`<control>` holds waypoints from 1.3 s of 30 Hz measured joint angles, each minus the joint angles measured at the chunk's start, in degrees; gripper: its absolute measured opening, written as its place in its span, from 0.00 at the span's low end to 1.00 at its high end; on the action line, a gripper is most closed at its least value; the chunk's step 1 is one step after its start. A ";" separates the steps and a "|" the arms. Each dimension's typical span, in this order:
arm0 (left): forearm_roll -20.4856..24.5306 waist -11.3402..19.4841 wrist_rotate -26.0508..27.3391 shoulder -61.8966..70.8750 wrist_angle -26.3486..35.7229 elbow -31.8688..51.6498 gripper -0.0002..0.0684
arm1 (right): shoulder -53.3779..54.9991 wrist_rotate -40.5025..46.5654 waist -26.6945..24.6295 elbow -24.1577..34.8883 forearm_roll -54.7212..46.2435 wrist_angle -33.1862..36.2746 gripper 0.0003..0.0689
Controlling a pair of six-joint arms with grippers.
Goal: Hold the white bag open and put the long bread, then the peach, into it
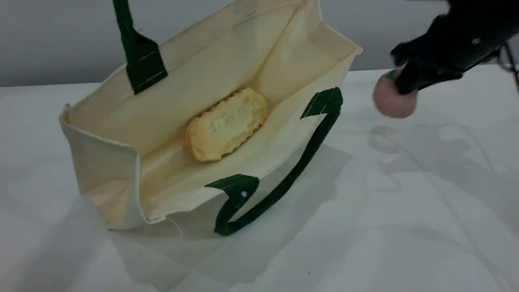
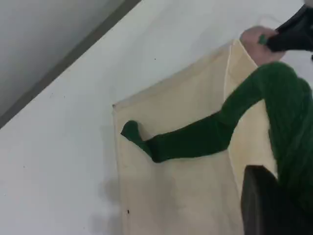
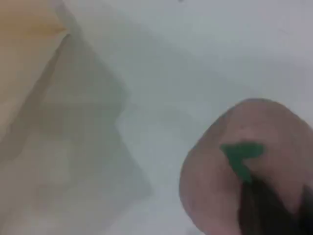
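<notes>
Long bread (image 1: pixel 226 125) lies in white bag (image 1: pixel 121 170); left gripper (image 2: pixel 274 205) pinches its handle (image 2: pixel 195 139). Right gripper (image 1: pixel 405 79) clamps peach (image 1: pixel 391 101), lifted; next: carry over bag mouth.

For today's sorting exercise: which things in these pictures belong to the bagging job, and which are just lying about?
Part of the job:
- large cream-white canvas bag
- its dark green fabric handle
- ridged golden long bread
- small pink round peach
- right gripper

Lying about:
- nothing; only the white table

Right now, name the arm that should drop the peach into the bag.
Right. The right gripper is shut on the peach, lifted beside the white bag. The left gripper holds a green handle, keeping the bag open over the long bread.
</notes>
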 joint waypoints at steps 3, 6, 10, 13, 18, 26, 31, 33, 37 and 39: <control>0.00 0.00 0.00 0.00 0.00 0.00 0.11 | -2.21 7.89 -2.11 0.00 -7.73 3.37 0.06; 0.00 0.00 0.13 0.00 0.00 0.00 0.11 | -4.80 15.07 -2.39 0.00 -15.88 6.76 0.06; -0.05 0.00 0.17 0.00 0.00 0.00 0.11 | -8.97 23.14 -2.28 0.00 -24.55 9.35 0.06; -0.05 0.00 0.17 0.00 0.00 0.00 0.11 | -12.61 25.97 -2.28 0.00 -26.13 11.75 0.06; -0.05 0.00 0.17 0.05 0.00 0.00 0.11 | -18.82 27.17 -2.26 2.89 -24.34 11.70 0.06; -0.10 0.00 0.20 0.05 0.00 0.00 0.11 | -29.37 25.59 -0.64 12.96 -17.90 8.75 0.06; -0.16 0.00 0.20 0.05 0.00 0.00 0.11 | -32.85 25.35 6.36 16.64 -16.52 5.26 0.06; -0.22 0.00 0.24 0.05 0.00 0.00 0.11 | -32.19 25.35 9.86 16.64 -16.50 3.81 0.06; -0.22 0.00 0.24 0.05 0.00 0.00 0.11 | -30.99 25.35 17.49 16.64 -16.27 -0.62 0.06; -0.37 0.00 0.19 0.05 0.00 0.00 0.11 | -30.13 25.35 20.88 16.64 -16.27 -2.65 0.06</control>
